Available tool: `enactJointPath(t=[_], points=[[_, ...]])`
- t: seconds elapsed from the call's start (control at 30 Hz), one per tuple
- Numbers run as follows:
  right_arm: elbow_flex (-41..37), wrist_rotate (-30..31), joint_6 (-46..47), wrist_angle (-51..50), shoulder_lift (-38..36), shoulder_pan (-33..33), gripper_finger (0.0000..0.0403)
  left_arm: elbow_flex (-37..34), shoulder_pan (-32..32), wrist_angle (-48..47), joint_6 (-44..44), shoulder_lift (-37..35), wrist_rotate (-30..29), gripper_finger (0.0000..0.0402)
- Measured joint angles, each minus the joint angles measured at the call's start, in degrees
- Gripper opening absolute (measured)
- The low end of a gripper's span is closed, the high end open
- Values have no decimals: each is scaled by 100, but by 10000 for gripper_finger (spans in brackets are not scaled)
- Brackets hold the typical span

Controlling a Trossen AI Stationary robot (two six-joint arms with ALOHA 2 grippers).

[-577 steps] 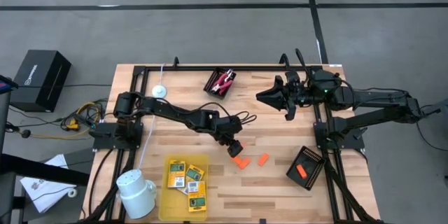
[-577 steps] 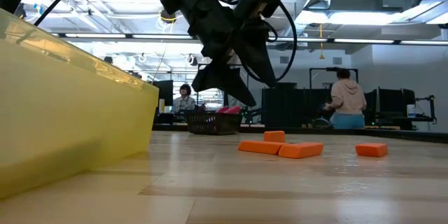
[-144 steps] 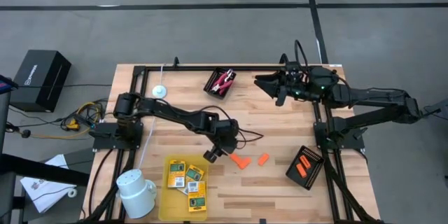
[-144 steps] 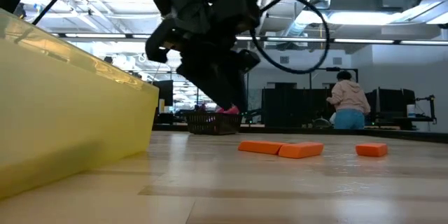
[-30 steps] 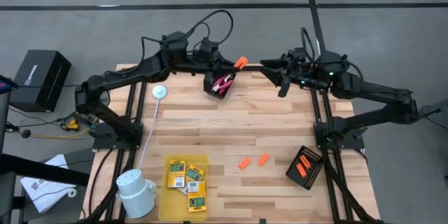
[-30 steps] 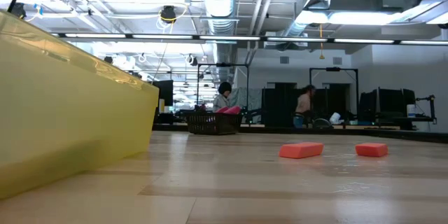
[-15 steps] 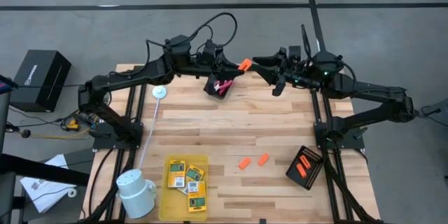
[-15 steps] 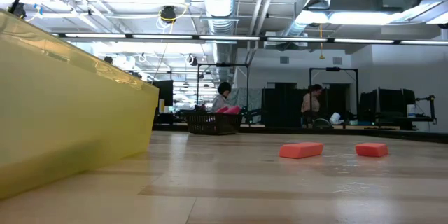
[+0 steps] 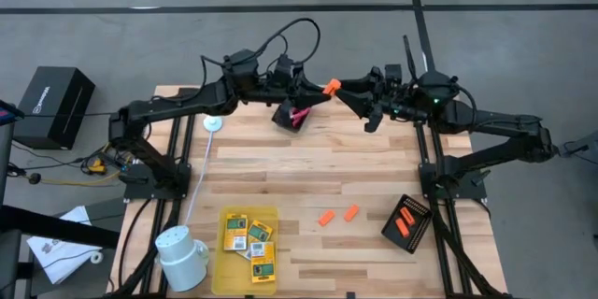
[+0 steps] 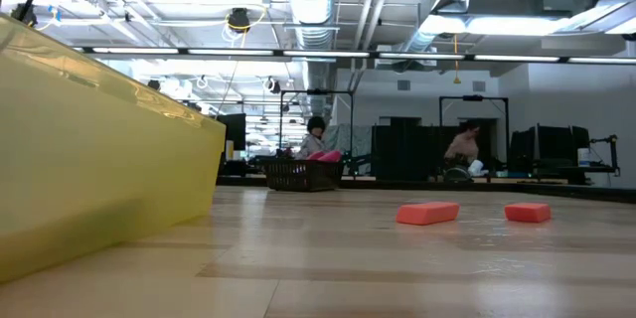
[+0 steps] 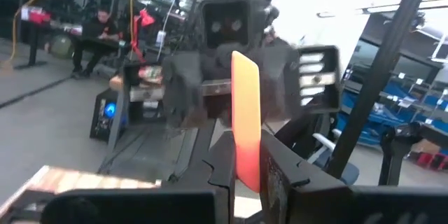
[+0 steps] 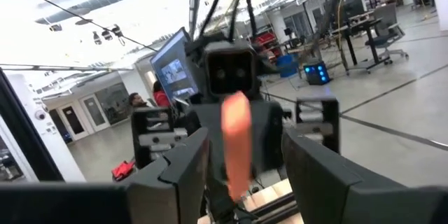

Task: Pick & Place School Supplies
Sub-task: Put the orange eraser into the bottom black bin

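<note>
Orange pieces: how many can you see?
5: one stubby orange piece held in the left gripper above the table's far edge, two orange pieces on the wooden table, two in the black tray. More may be hidden there.

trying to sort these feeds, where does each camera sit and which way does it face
High: overhead, straight down; both arms meet above the table's far edge.
Low: table height, facing the room; no arm shows.
Left wrist: faces the right hand, past the orange piece.
Right wrist: faces the left hand.
Both wrist views share that orange piece.
</note>
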Motion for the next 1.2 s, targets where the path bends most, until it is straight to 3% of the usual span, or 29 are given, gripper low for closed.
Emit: enactJointPath(t=[0.77,0.93,1.1,1.2], points=[[2,-150,104,379,263,3,148,-9,-85,399,-194,171,-7,24],[2,-124,-140,452,256,3,113,-9,-85,403,-194,164,-4,24],[68,-102,-577,393,254,3,24,-9,-66,412,-209,164,-2,24],[148,-97,-728,267,260,3,23,-9,-46,420,-221,164,-13,24]])
